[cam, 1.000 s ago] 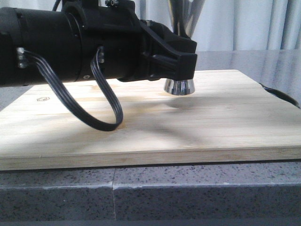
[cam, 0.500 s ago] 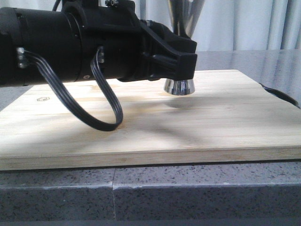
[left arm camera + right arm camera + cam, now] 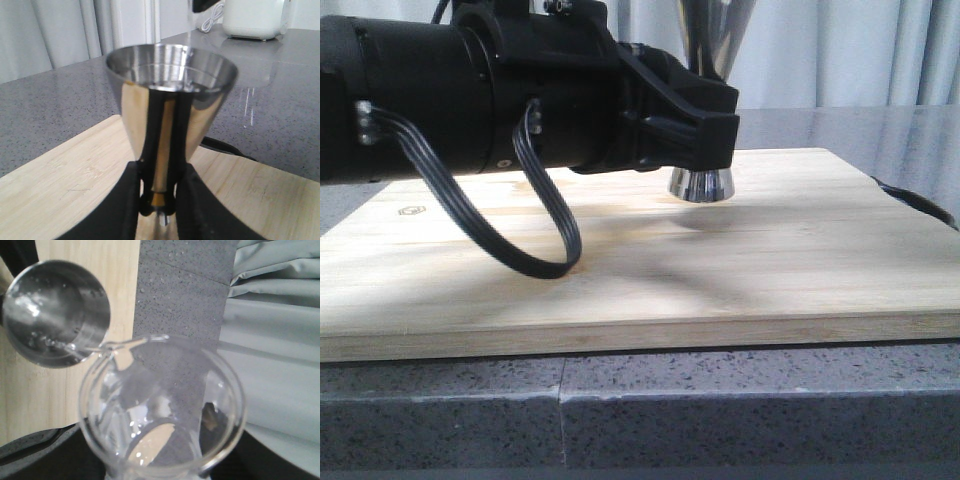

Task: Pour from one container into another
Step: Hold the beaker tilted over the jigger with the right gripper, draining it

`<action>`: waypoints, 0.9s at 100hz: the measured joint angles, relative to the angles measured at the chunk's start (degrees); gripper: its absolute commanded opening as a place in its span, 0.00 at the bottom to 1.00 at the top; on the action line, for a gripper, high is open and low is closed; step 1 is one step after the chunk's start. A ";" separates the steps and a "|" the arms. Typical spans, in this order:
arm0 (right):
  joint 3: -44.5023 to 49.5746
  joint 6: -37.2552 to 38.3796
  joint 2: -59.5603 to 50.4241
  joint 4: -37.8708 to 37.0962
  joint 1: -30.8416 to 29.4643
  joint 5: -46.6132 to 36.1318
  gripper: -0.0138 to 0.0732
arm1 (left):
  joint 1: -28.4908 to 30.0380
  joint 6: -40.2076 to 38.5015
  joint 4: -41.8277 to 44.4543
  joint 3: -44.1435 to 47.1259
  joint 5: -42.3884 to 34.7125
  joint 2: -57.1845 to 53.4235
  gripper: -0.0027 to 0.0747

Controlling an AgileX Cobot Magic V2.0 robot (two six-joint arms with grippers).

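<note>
The shiny steel jigger (image 3: 170,100) is held just above the wooden board (image 3: 60,190), liquid showing in its upper cup. My left gripper (image 3: 159,197) is shut on its narrow gold-banded waist, one finger on each side. In the front view the left gripper (image 3: 705,135) hides the waist, leaving the jigger's base (image 3: 701,184) and upper cone visible. The clear glass beaker (image 3: 160,410) is tilted, its lip just over the jigger's rim (image 3: 55,312), a thin trickle at the lip. My right gripper (image 3: 160,467) is shut on the beaker's lower part; its fingers are mostly hidden behind the glass.
The board (image 3: 650,270) lies on a grey speckled counter (image 3: 640,410). A black cable (image 3: 915,200) curls off the board's right edge. A white appliance (image 3: 252,17) stands at the back. Curtains (image 3: 280,340) hang behind the counter.
</note>
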 measured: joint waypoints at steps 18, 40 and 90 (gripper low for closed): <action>0.00 -0.36 0.00 0.00 0.00 0.00 0.40 | 0.00 0.00 0.00 0.00 0.00 0.00 0.01; 0.00 -0.74 0.00 -0.04 0.00 0.00 0.40 | 0.00 0.00 0.00 0.00 0.00 0.00 0.01; 0.00 -1.54 0.00 -0.04 0.00 0.00 0.40 | 0.00 0.00 0.00 0.00 0.00 0.00 0.01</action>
